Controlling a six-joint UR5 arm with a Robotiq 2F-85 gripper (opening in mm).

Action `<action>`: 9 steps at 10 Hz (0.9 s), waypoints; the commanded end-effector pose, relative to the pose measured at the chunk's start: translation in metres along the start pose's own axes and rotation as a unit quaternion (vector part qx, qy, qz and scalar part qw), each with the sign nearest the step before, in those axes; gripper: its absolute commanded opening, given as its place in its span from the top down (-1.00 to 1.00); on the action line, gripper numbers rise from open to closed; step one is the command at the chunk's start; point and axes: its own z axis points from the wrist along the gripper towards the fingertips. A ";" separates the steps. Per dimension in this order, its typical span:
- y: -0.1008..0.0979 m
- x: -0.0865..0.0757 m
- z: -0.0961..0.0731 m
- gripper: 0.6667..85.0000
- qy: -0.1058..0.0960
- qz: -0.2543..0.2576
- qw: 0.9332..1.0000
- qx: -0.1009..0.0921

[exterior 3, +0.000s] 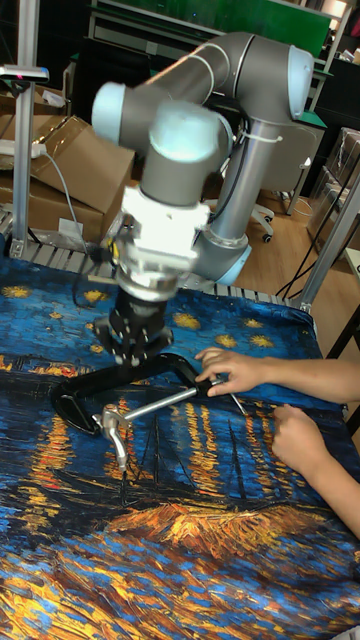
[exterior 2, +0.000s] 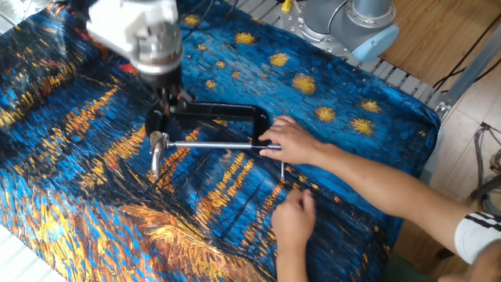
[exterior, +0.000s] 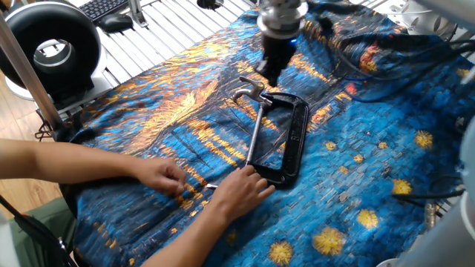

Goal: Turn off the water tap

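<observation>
The water tap (exterior: 249, 93) is a small shiny silver handle at the end of the long silver rod (exterior: 254, 133) of a black C-clamp (exterior: 294, 137) lying on the blue and orange cloth. It also shows as the water tap (exterior 2: 156, 149) and the water tap (exterior 3: 112, 430). My gripper (exterior: 270, 73) hangs above and just beyond the tap, apart from it, blurred, with nothing between its fingers. The gripper (exterior 2: 164, 106) and the gripper (exterior 3: 137, 345) sit over the clamp's frame end. A person's hand (exterior: 241, 189) holds down the clamp's other end.
The person's second hand (exterior: 167, 178) rests on the cloth near the front edge. Black cables (exterior: 349, 55) trail over the cloth behind the clamp. A black round device (exterior: 52, 48) and a keyboard (exterior: 104, 7) sit beyond the cloth's left end.
</observation>
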 end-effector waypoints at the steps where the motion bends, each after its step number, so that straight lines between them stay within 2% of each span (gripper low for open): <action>1: -0.005 0.025 -0.021 0.98 -0.005 0.051 0.998 -0.020; 2: -0.002 0.026 -0.025 0.98 -0.012 0.059 0.998 -0.025; 3: -0.006 0.026 -0.026 0.98 -0.014 0.063 0.998 -0.017; 4: -0.008 0.027 -0.023 0.98 -0.014 0.062 0.998 -0.015; 6: 0.001 0.026 -0.015 0.98 -0.012 0.069 0.997 -0.026; 9: 0.001 0.025 -0.014 0.98 -0.010 0.059 0.998 -0.023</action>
